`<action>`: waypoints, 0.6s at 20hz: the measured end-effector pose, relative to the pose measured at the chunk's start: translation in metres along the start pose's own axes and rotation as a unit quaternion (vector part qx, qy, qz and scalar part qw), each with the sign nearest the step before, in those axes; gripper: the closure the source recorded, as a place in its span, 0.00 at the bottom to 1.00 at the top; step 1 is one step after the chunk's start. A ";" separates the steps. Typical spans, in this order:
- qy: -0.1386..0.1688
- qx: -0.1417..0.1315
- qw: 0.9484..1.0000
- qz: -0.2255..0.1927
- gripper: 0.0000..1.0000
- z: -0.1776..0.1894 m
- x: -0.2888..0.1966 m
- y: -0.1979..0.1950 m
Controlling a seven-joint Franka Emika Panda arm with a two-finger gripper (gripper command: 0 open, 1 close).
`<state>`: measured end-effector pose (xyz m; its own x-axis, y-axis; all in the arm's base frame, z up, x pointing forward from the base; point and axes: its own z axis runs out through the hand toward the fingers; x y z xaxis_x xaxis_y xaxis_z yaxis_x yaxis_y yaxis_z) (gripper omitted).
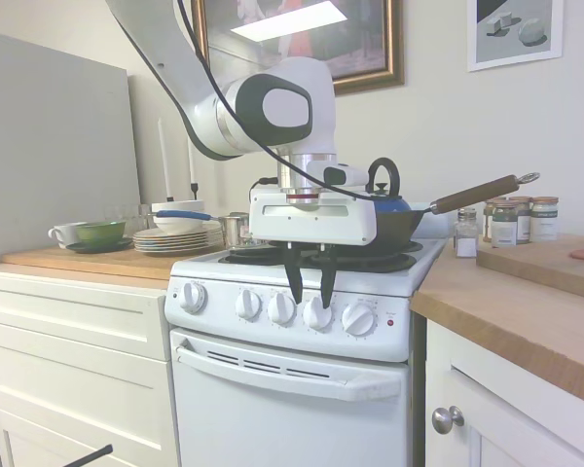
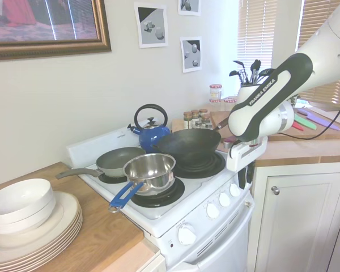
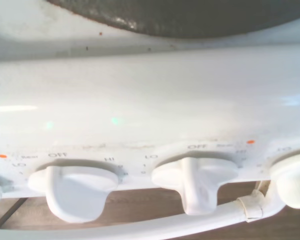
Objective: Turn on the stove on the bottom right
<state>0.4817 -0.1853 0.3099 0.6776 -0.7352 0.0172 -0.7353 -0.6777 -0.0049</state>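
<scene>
Stove [image 1: 302,379] knobs [image 1: 316,313] just under tool [image 1: 310,291]

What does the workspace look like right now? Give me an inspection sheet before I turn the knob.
Surface: white stove between wooden counters.
Job's things: five white knobs in a row on the front panel; red light at the row's end by the right-hand counter.
Clutter: wok, blue kettle, grey pan and steel saucepan on the burners; plates with bowls; spice jars.
End effector: open, fingers pointing down just above the fourth knob from the left in the first exterior view.
Cables: rig only.
Surroundings: framed picture, prints on the wall, window blinds.
</scene>
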 end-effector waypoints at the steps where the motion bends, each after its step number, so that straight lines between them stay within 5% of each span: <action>1: -0.001 0.001 1.000 0.001 0.00 -0.001 0.000 0.001; 12: -0.005 0.008 1.000 0.011 0.00 -0.004 0.000 0.003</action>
<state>0.4798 -0.1870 0.3140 0.6616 -0.7498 0.0064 -0.7496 -0.6615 -0.0207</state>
